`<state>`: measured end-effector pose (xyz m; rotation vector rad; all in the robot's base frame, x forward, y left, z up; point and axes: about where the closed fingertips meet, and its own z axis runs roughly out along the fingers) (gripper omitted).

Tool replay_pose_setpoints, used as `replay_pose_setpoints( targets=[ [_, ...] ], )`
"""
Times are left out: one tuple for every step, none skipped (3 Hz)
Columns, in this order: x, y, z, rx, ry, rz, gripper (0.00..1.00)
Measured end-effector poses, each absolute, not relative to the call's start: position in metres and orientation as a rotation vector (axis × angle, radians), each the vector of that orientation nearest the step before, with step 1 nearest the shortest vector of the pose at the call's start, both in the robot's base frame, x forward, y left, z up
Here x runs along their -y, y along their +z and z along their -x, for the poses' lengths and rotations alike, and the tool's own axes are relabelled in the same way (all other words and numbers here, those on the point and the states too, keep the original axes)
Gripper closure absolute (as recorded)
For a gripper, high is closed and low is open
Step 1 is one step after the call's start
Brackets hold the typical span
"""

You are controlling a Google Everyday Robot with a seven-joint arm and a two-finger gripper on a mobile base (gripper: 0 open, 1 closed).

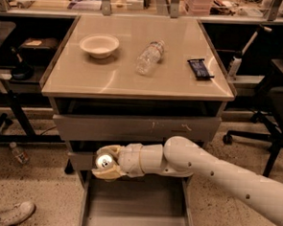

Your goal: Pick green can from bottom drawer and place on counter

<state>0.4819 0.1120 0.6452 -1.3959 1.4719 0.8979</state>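
Gripper (103,164) hangs over the back-left corner of the open drawer (135,208), fingers (111,149) clenched on the can (103,160), silver top facing us. Up on the bench (110,77): bowl (99,45) far-left, bottle (149,57) mid, dark packet (200,68) by the right edge.

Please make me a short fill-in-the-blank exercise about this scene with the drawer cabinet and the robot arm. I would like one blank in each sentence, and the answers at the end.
1. The end effector holds the green can above the bottom drawer, which stands ____.
2. The counter carries ____ things: a white bowl, a clear bottle and a dark packet.
3. The bottle lies on its ____.

Missing words: open; three; side.
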Motion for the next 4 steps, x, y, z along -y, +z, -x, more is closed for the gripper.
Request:
replay_pose_setpoints(
  targets=[
    [-0.112, 0.646, -0.482, -1.471, 0.898, 1.396, 1.00],
    [-0.115, 0.681, -0.487, -1.409, 0.890, 1.416, 1.00],
    [-0.116, 0.719, -0.493, -1.357, 0.864, 1.442, 1.00],
    [-0.121, 0.763, -0.501, -1.309, 0.819, 1.483, 1.00]
  ],
)
